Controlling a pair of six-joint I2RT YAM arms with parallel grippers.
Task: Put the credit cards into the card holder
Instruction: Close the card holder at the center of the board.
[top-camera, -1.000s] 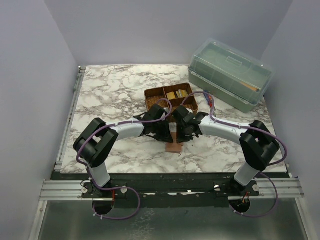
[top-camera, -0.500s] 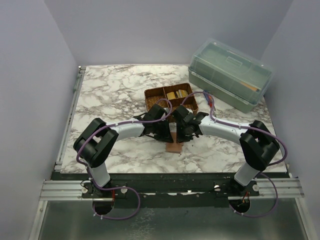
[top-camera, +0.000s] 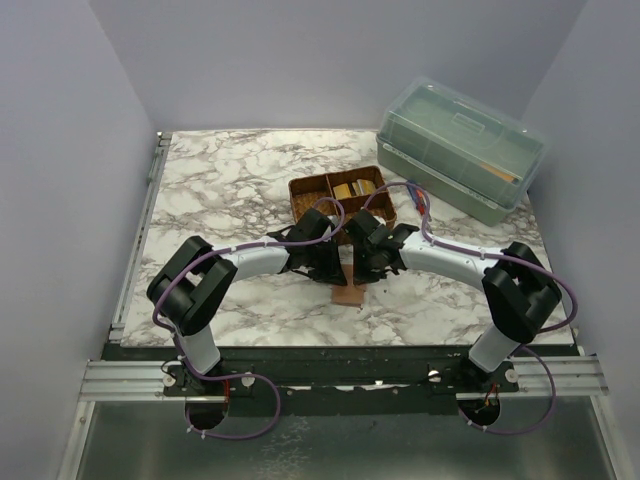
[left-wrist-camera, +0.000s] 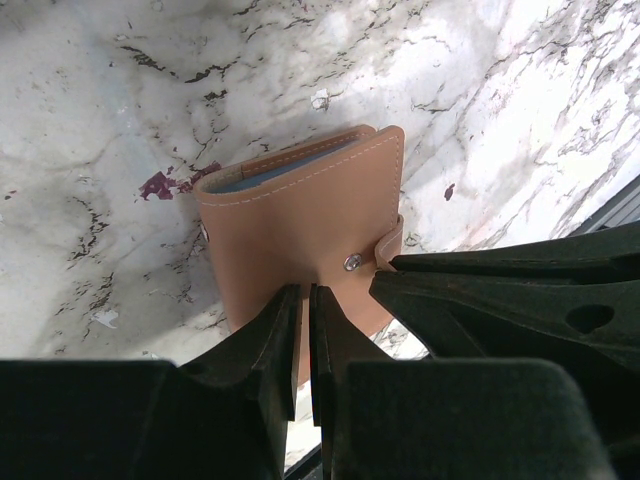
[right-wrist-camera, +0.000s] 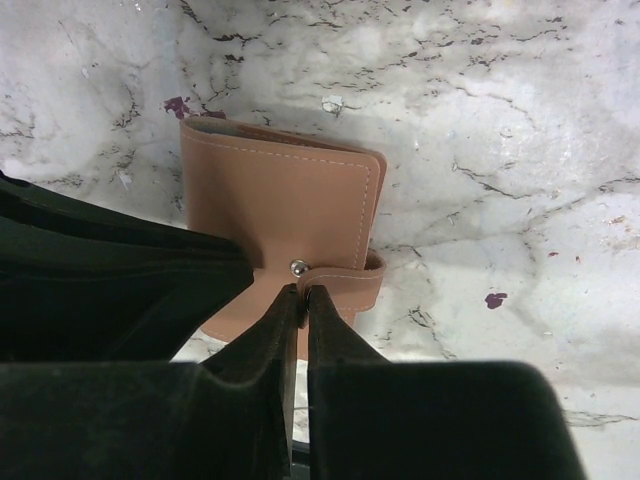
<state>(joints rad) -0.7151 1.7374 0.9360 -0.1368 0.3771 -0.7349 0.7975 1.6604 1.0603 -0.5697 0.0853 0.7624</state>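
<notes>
The tan card holder (top-camera: 350, 294) lies folded shut on the marble, between both grippers. In the left wrist view the holder (left-wrist-camera: 300, 215) shows a blue-grey inner edge, and my left gripper (left-wrist-camera: 303, 292) is shut over its near part with some of it seen between the fingers. In the right wrist view my right gripper (right-wrist-camera: 303, 292) is shut on the holder's snap tab (right-wrist-camera: 350, 280), beside the metal stud on the holder (right-wrist-camera: 275, 205). In the top view the left gripper (top-camera: 334, 270) and right gripper (top-camera: 364, 272) nearly meet. Yellowish cards (top-camera: 350, 188) lie in the woven tray.
The brown woven divided tray (top-camera: 300, 192) stands just behind the grippers. A big translucent green box (top-camera: 460, 145) sits at the back right. Red and blue pens (top-camera: 421, 205) lie between the tray and the box. The table's front edge is close below the holder.
</notes>
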